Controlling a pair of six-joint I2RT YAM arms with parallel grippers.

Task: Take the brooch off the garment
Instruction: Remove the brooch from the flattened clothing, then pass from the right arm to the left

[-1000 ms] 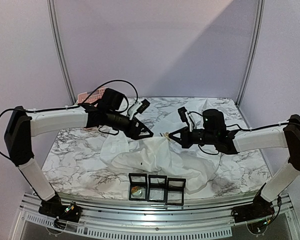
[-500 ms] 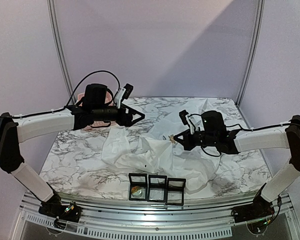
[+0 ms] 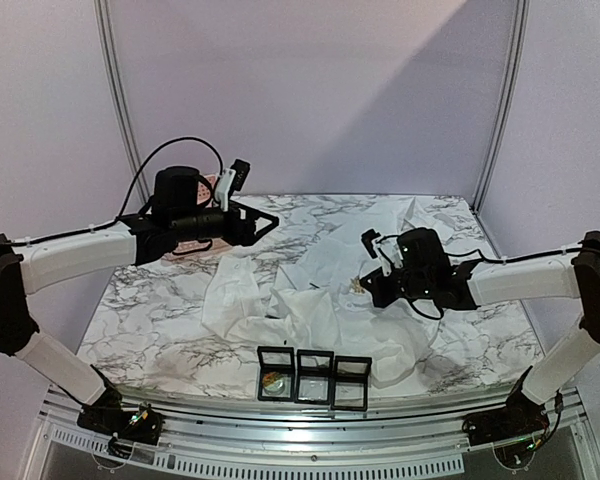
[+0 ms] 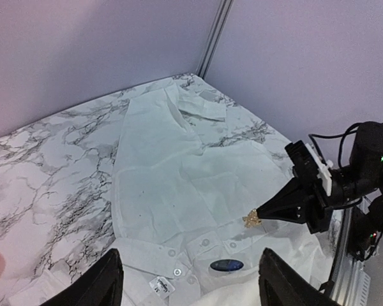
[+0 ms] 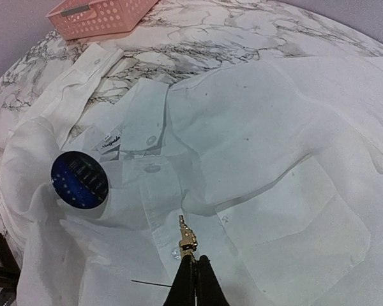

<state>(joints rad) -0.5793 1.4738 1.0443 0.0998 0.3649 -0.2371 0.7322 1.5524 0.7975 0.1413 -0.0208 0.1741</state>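
Left gripper (image 3: pixel 263 222) has let go and swung back, jaws wide and empty. Right gripper (image 5: pixel 192 261) stays pinched on the brooch (image 5: pixel 186 239) just above the shirt (image 5: pixel 262 140). Looks like it's off.

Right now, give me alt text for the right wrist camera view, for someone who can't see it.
The right gripper, shut, pinches a small gold brooch over a wrinkled white fabric shirt spread on a marble table. A round dark blue disc lies near its collar; a pink plastic basket sits top left.
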